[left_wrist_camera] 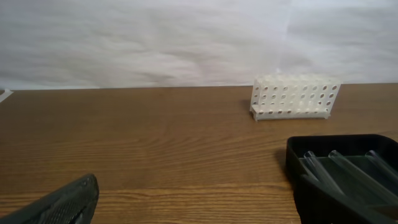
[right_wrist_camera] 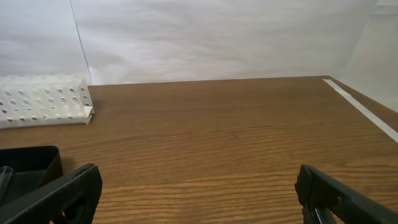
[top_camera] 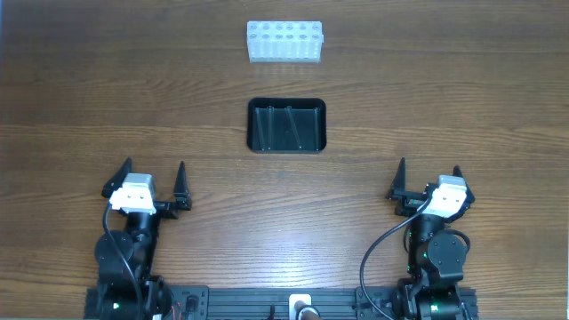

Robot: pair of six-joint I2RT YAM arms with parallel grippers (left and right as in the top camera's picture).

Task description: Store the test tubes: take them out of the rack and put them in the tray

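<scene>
While clear test tubes (left_wrist_camera: 346, 165) lie in black tray (top_camera: 286, 150), white rack (top_camera: 284, 43) beyond

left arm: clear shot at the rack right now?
Probably yes. The left pincer is open, and bare table lies between it and the rack; the tray sits off to one side.

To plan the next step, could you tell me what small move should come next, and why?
Probably advance the left gripper toward the rack: both it and the right gripper are open and empty, test tubes lie in the tray, and whether the rack holds more is unclear.
</scene>
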